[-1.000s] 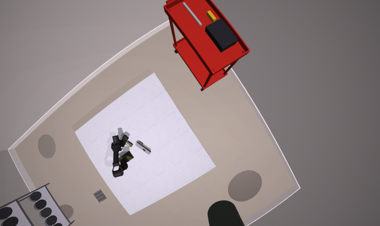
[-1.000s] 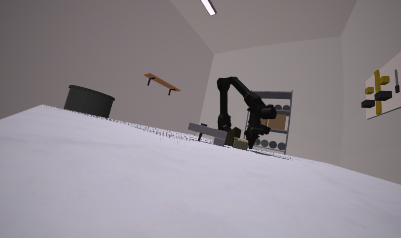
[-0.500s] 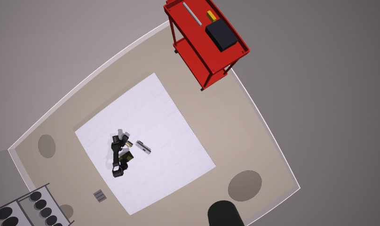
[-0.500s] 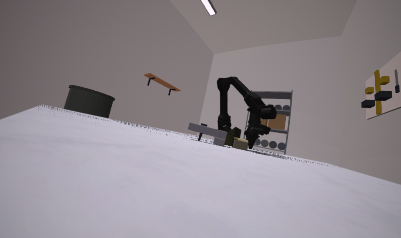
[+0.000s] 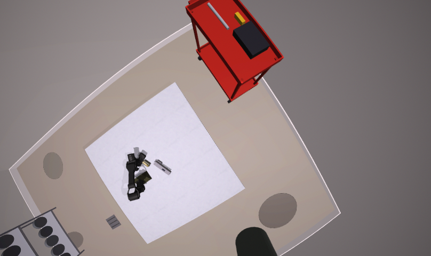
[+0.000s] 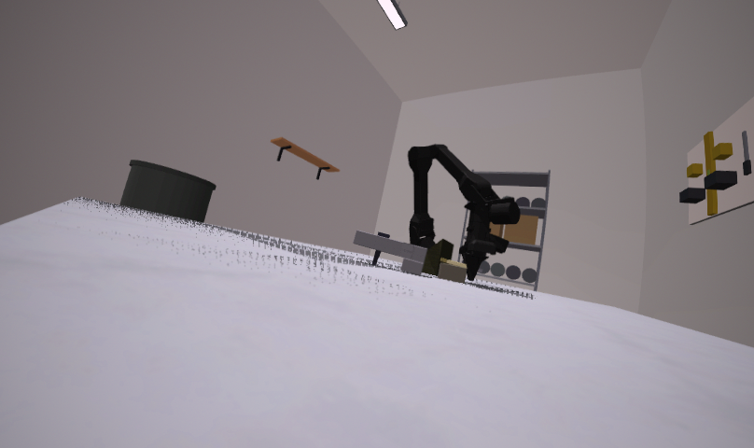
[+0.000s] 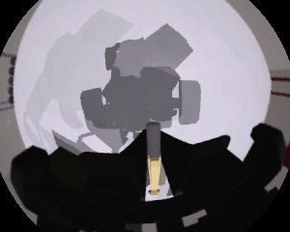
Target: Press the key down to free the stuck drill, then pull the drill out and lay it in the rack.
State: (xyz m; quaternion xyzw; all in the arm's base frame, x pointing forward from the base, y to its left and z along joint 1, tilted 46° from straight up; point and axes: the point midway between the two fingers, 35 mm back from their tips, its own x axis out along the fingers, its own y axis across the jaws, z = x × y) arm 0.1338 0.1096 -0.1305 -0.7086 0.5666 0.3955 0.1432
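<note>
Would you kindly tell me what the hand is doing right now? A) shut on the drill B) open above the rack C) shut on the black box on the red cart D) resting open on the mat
A: the hand is closed on the slim tan-and-grey drill, which shows between its fingers in the wrist view.

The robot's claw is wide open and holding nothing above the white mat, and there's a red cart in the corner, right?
Not quite. The gripper is shut on the drill, the slim tan and grey rod between its fingers in the wrist view. The rest holds: it is above the white mat, and the red cart is in the corner.
</note>
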